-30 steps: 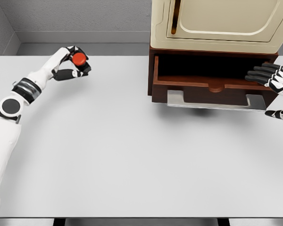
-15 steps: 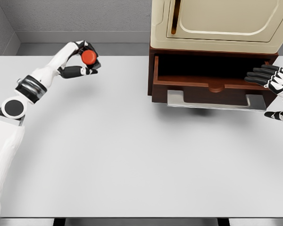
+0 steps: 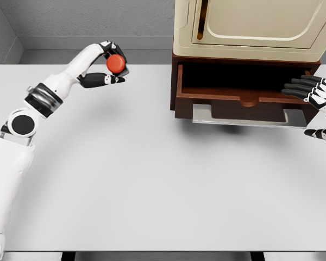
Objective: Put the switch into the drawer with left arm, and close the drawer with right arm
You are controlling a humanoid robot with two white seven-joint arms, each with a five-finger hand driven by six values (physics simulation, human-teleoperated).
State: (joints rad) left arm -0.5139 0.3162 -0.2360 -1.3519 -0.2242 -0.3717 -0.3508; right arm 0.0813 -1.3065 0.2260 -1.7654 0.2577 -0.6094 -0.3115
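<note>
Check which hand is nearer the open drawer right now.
Right. The right hand sits at the drawer's right front corner, fingers extended. The left hand holds the red switch well off to the drawer's left.

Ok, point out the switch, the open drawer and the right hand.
switch [image 3: 116,63], head view, on its red round top, held in the left hand.
drawer [image 3: 236,101], head view, on its brown front panel, below the notch.
right hand [image 3: 315,89], head view, on the knuckles at the drawer's right end.
</note>
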